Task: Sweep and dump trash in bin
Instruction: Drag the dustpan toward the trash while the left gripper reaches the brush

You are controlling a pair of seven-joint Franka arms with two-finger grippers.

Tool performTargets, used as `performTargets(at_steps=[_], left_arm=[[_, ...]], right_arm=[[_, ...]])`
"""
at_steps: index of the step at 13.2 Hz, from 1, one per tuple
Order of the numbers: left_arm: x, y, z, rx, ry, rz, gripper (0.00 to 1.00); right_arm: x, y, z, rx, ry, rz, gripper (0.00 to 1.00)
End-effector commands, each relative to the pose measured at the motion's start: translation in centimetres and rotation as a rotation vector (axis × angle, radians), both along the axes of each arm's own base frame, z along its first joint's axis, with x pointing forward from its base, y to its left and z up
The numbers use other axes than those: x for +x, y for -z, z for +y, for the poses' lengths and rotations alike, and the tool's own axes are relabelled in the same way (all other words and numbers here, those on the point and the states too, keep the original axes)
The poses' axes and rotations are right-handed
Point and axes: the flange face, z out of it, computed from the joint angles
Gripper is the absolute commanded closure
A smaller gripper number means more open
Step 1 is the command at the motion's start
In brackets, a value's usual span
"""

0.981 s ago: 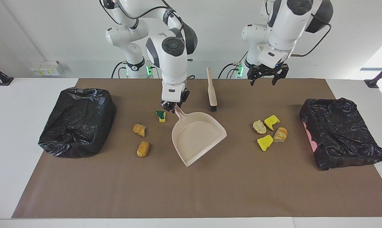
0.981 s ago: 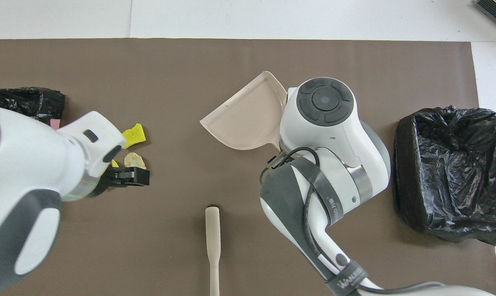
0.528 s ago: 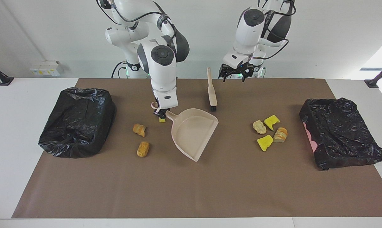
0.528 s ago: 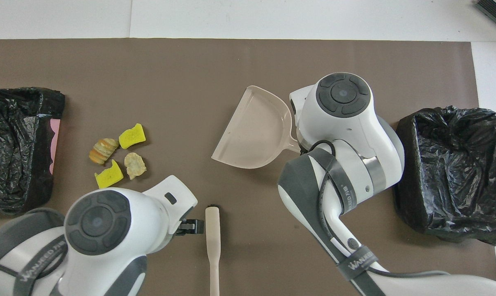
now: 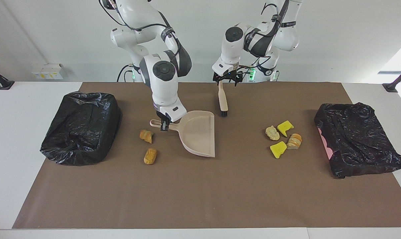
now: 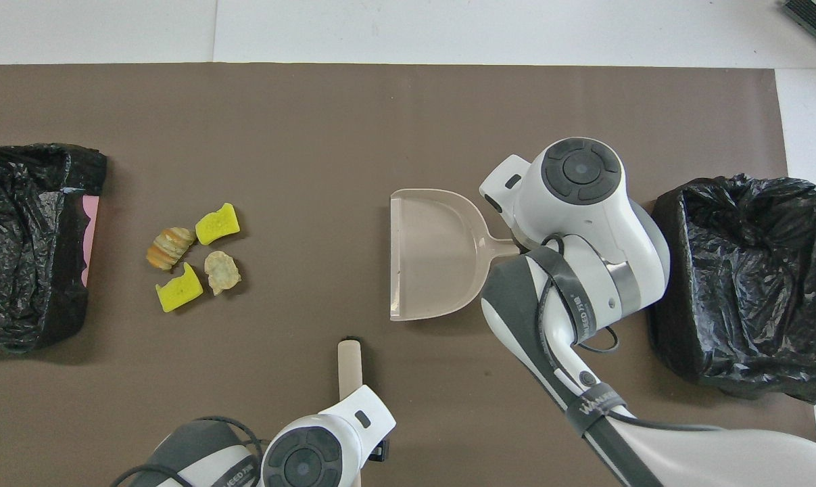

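We count seven scraps of trash on the brown mat that covers the counter: four sit in a tight cluster toward the left arm's end, well short of the bag-lined bin at that end; two orange-brown lumps lie toward the right arm's end, between the dustpan and the other black bin; a green-and-yellow piece is hidden under the right arm; none is in a pan or bin yet.

The dustpan sits mid-counter with its open lip turned toward the four-piece cluster and its handle toward the two lumps; our right pincer is closed on that handle. The brush lies near the robots' edge of the mat, bristle end pointing away from the robots; our left pincer hovers over its handle end with its jaws wide and nothing in them.

What we judge could go wrong: the brush handle is slim, so a descent slightly off its line could nudge it aside instead of gripping it; the right pincer holds only the narrow handle, so the pan may pivot or lift its lip once the brush pushes scraps against it, letting pieces slide underneath; the light sponge chunks may also tumble past the pan's sides.
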Motion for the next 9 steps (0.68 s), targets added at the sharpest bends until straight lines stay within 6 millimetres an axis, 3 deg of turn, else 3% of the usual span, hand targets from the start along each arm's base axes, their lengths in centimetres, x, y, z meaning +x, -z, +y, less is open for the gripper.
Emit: performTargets(at_steps=[1,4,9], left_arm=[[-2.8,1.8,-0.3,-0.045,-0.023,0.017,0.00],[-3.5,2.4,-0.1,-0.041,-0.017,0.023,0.00],[-4.4,2.8,-0.3,-0.036,-0.003,0.030,0.00]], right_arm=[[-0.9,1.2,-0.4,-0.004,-0.051,-0.013,1.00],[-1.2,2.3,-0.1,-0.020,-0.079,-0.031,1.00],[-1.6,2.4,0.1,-0.032,-0.068,-0.006,1.00]])
